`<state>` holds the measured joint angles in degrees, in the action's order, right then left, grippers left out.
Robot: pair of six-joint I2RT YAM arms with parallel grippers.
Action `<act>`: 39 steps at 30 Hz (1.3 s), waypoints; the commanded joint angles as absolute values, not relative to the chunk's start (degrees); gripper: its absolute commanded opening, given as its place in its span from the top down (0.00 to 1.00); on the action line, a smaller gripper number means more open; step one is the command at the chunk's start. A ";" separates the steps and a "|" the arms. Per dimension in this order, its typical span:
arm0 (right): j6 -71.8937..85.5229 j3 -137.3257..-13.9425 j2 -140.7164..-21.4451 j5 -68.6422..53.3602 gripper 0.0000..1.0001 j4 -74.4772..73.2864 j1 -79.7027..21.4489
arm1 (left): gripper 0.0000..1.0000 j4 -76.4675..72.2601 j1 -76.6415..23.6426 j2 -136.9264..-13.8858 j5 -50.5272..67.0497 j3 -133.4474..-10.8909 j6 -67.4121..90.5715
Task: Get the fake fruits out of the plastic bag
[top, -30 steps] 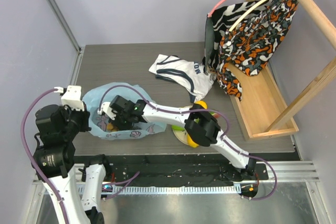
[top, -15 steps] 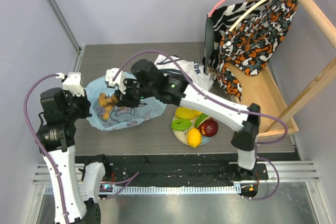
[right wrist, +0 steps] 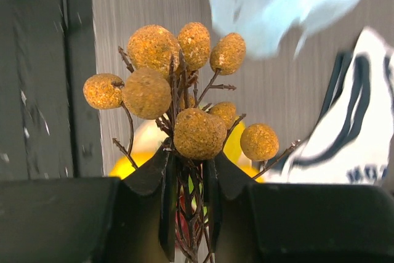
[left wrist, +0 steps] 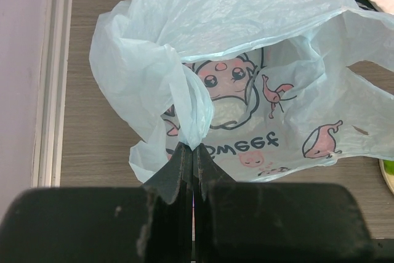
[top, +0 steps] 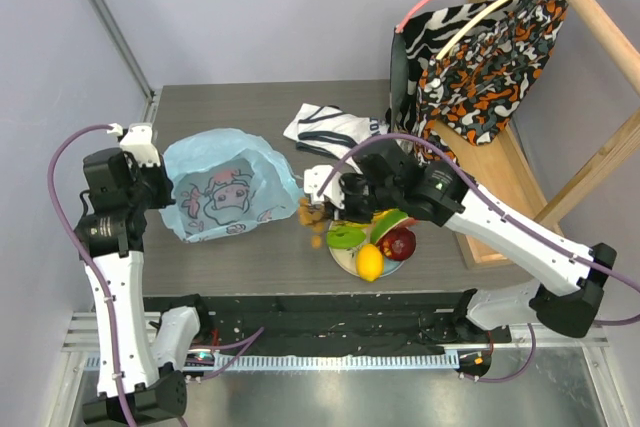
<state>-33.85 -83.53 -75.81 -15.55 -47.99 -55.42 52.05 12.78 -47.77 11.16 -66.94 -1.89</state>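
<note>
Here: bag (top: pixel 225 187), grey table (top: pixel 250 112), lilac walls (top: pixel 260 7).

We see a crumpled white shirt (top: pixel 335 130) with dark lettering on the grey wood-grain table (top: pixel 250 107), a plate (top: pixel 343 260) near the front edge, and at right a wooden rack (top: pixel 500 187) hung with an orange-black patterned garment (top: pixel 480 77) and a zebra-striped one (top: pixel 430 27).
</note>
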 commanded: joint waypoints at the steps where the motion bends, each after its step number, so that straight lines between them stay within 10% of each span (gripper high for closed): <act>1: -39.81 -75.52 -72.60 -10.73 0.90 -51.42 -52.39 | 1.00 47.99 13.10 -48.34 11.87 -67.24 -0.53; 18: -45.97 -61.08 -73.12 -8.70 0.88 -47.20 -45.09 | 1.00 48.34 13.18 -49.66 11.51 -67.85 -0.53; 22: -45.53 -60.38 -73.74 -7.56 0.61 -45.97 -43.86 | 1.00 48.52 13.10 -49.83 11.60 -68.11 -0.62; 23: -45.61 -60.03 -73.39 -7.65 0.41 -45.79 -43.68 | 1.00 48.52 13.10 -50.01 11.60 -68.20 -0.70; 28: -46.85 -59.15 -70.58 -9.23 0.22 -45.70 -43.77 | 1.00 48.25 13.01 -50.45 12.04 -68.55 -0.53; 39: -34.73 -74.07 -71.63 -12.57 0.12 -42.03 -43.68 | 1.00 44.48 13.01 -55.62 19.32 -71.26 1.83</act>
<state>-41.87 -66.61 -71.99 -10.72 -47.68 -43.86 49.93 12.80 -52.07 14.09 -67.18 -0.54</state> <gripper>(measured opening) 0.848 0.011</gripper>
